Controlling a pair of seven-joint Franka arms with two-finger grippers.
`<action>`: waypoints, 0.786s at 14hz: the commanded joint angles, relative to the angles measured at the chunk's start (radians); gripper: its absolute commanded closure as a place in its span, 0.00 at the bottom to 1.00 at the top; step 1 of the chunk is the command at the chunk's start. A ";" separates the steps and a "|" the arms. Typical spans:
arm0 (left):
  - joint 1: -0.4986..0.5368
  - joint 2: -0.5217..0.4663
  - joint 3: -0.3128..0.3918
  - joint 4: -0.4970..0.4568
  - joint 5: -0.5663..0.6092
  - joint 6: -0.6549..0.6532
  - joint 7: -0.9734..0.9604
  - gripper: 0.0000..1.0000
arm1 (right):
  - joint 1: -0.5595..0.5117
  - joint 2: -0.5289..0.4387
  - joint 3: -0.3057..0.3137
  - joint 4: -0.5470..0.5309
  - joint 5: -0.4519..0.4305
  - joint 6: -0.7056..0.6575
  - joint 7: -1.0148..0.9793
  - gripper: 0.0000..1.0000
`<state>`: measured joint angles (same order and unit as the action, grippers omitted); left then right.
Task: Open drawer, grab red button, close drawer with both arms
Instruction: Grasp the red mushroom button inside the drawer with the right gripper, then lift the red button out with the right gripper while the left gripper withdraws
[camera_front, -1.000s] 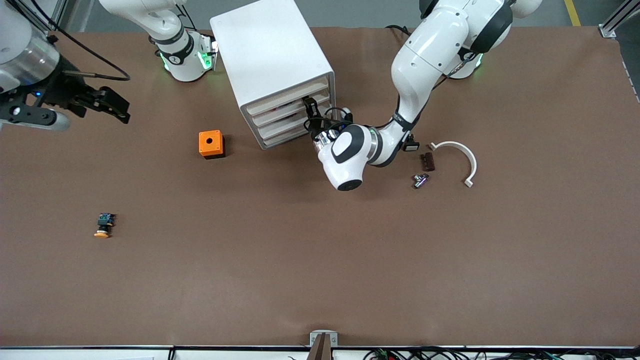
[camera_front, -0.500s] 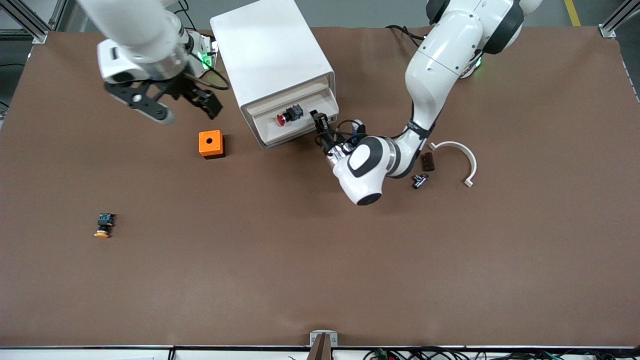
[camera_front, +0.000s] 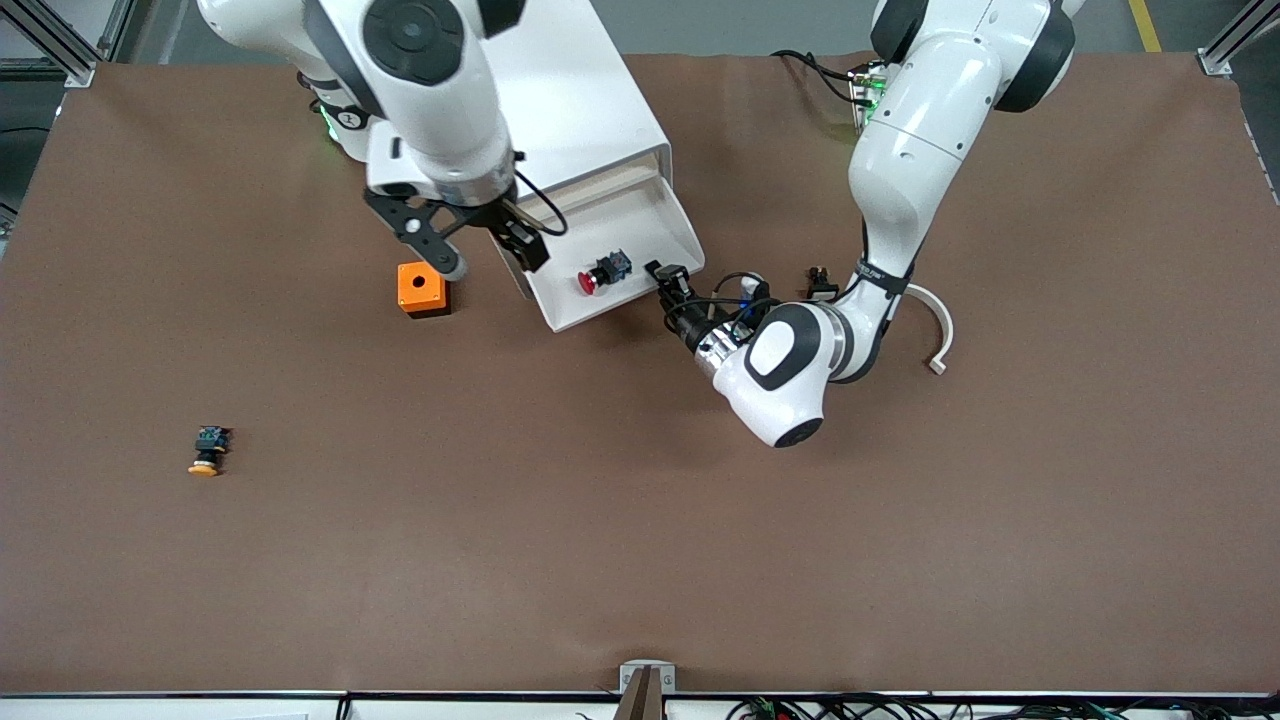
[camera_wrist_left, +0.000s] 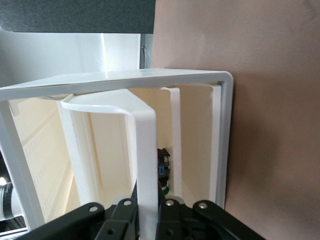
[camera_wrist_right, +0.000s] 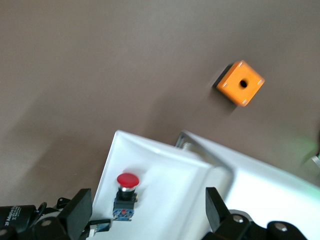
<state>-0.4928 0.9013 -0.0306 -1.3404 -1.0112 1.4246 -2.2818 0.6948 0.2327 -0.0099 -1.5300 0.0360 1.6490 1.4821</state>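
Drawer (camera_front: 640, 225) stood pulled out of the white cabinet (camera_front: 545, 90); the button (camera_front: 603, 271) lay in it, red cap toward the right arm's end. Left gripper (camera_front: 672, 283) was clenched on the drawer handle (camera_wrist_left: 145, 150), just beside the button. Right gripper (camera_front: 475, 240) hung released over the drawer's edge by the orange box (camera_front: 421, 288). Yellow-capped button (camera_front: 207, 449) sat well apart, nearer the camera. White clip (camera_front: 938, 330) lay by the left arm.

The front view looks down from high across the table (camera_front: 640, 520), facing both arms. Each wrist view is much closer, and all three share the drawer (camera_front: 640, 215) (camera_wrist_left: 150, 145) (camera_wrist_right: 165, 180).
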 joint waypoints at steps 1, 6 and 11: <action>0.025 0.008 0.040 0.006 0.014 0.030 0.093 1.00 | 0.066 0.078 -0.012 0.018 0.013 0.090 0.130 0.00; 0.066 -0.001 0.038 0.006 0.011 0.028 0.140 0.00 | 0.080 0.189 -0.013 0.018 0.018 0.219 0.199 0.00; 0.095 -0.002 0.064 0.075 0.014 0.027 0.207 0.00 | 0.081 0.253 -0.012 0.018 0.028 0.287 0.242 0.00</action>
<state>-0.3977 0.9014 0.0160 -1.2957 -1.0138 1.4512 -2.1249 0.7757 0.4619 -0.0228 -1.5299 0.0446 1.9182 1.6936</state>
